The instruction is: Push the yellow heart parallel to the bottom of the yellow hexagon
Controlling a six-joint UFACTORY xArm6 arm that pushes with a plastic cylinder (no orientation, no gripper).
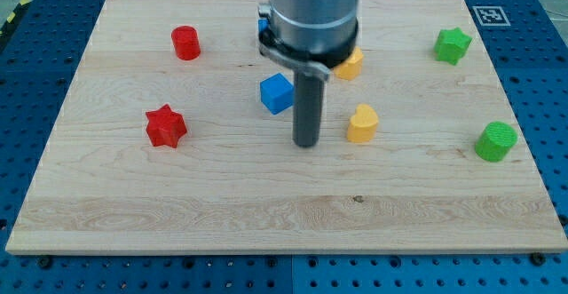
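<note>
The yellow heart [362, 123] lies right of the board's middle. The yellow hexagon [351, 64] lies above it, partly hidden behind the arm's grey body. My tip [307, 143] rests on the board just left of the yellow heart, with a small gap between them, and below right of the blue cube [277, 93].
A red cylinder [185, 43] lies at the upper left and a red star [165, 126] at the left. A green star [452, 45] lies at the upper right and a green cylinder [495, 141] at the right. Another blue block [263, 24] peeks out behind the arm. The wooden board [284, 214] sits on a blue perforated table.
</note>
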